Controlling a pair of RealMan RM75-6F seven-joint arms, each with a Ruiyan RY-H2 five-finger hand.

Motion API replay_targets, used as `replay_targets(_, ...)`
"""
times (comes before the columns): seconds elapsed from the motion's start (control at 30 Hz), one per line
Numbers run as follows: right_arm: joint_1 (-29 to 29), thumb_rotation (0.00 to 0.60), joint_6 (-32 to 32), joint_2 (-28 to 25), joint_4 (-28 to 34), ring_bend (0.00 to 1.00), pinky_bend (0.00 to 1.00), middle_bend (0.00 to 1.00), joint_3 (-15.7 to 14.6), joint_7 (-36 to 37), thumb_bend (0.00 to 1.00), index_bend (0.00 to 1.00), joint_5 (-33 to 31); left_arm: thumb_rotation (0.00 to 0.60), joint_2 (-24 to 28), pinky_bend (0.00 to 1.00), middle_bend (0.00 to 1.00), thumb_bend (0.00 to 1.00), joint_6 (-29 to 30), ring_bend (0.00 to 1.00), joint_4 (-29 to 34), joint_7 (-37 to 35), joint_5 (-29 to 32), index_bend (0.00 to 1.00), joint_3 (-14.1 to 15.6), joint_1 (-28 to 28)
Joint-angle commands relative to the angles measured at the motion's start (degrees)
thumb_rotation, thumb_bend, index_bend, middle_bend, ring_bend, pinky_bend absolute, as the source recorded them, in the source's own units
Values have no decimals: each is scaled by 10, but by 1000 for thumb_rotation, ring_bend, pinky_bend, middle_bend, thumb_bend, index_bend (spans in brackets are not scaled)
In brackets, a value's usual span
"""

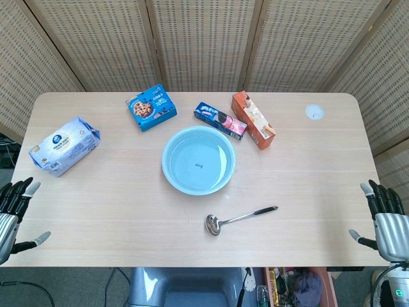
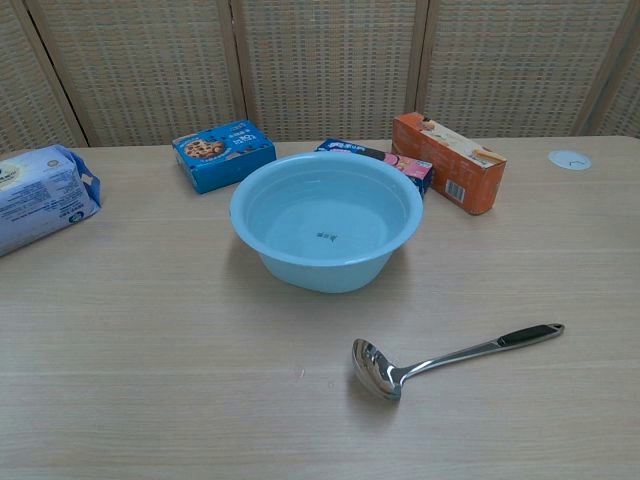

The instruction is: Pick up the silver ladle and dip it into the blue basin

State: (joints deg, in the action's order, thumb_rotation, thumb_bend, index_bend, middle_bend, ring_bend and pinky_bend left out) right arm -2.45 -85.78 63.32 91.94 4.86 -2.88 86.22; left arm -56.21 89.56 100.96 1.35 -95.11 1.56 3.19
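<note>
Setting: a pale wooden table (image 1: 96, 192) in front of woven folding screens, seen from above and from chest height.
Ladle: the silver ladle (image 1: 238, 219) lies flat near the front edge of the table, right of centre, bowl pointing left and dark-tipped handle angled toward the right edge. Nothing touches it.
Basin: the blue basin (image 1: 169, 167) stands at the middle of the table, just behind the ladle but apart from it. It looks empty, apart from a small dark mark on its floor, too small to read.
Left hand: the left hand (image 1: 14, 211) hangs off the left edge near the front corner, fingers spread, holding nothing.
Right hand: the right hand (image 1: 383, 214) hangs off the right edge near the front corner, fingers apart and empty. Neither hand shows in the chest view.
Other items: a white and blue packet (image 1: 64, 145) by the left edge; a blue cookie box (image 1: 151, 107), a dark snack pack (image 1: 220, 120) and an orange carton (image 1: 254, 119) along the back; a small white disc (image 1: 314, 112) near the back right corner.
Writing: print on the packaging is too small to read; the cookie box shows pictures of biscuits.
Risks: the slim handle lies flat, so fingers may slide off or push it away; a tilted lift could swing the ladle bowl into the basin rim and shove the light basin toward the boxes.
</note>
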Motion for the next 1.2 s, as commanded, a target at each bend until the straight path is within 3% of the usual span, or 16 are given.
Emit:
replay_targets(0.03,0,600,-1,0,1,0,0,0,-1,-1,0,0,1,600,1,0,0,0,0,0,0,-1,-1,0,1,0)
replay_targets(0.27,-2,600,2,1,-3,0,0,1,-3,5,0,0,2,600,-1,0,0,0,-4,0,-2,3,-5,0,1,2)
replay_targets(0.3,-4,600,7,2,-4,26,14,45,-4,7,0,0,1,600,-1,0,0,0,-6,0,-3,4,-5,0,1,3)
replay_targets(0.37,-14,600,18,6,-8,186,190,220,-2,5,0,0,4,600,-3,0,0,0,-9,0,-4,6,-3,0,-3,6)
replay_targets(0.43,-41,600,41,19,-29,443,600,466,2,-9,0,0,23,600,-8,0,0,0,-13,0,-9,6,1,0,-9,12)
replay_targets(0.5,-73,600,76,31,-51,583,854,601,1,-9,0,0,42,600,-16,0,0,0,-17,0,-16,1,2,0,-15,20)
replay_targets(0.57,-126,600,145,50,-82,703,983,711,-8,-5,0,0,74,600,-27,0,0,0,-27,0,-29,-4,8,0,-23,30)
replay_targets(0.67,-191,600,228,84,-123,774,1000,796,-21,-8,0,4,107,600,-41,0,0,0,-57,0,-38,4,32,0,-31,44)
replay_targets(0.73,-210,600,245,97,-137,798,1000,844,-25,-6,0,52,119,600,-44,0,0,0,-66,0,-39,10,41,0,-34,49)
replay_targets(1.0,-280,600,317,135,-146,825,1000,885,-31,-1,0,220,129,600,-53,0,0,0,-84,0,-39,26,77,0,-45,57)
replay_targets(1.2,-301,600,342,162,-156,828,1000,902,-30,-9,5,399,111,600,-59,0,0,0,-87,0,-35,41,91,0,-48,59)
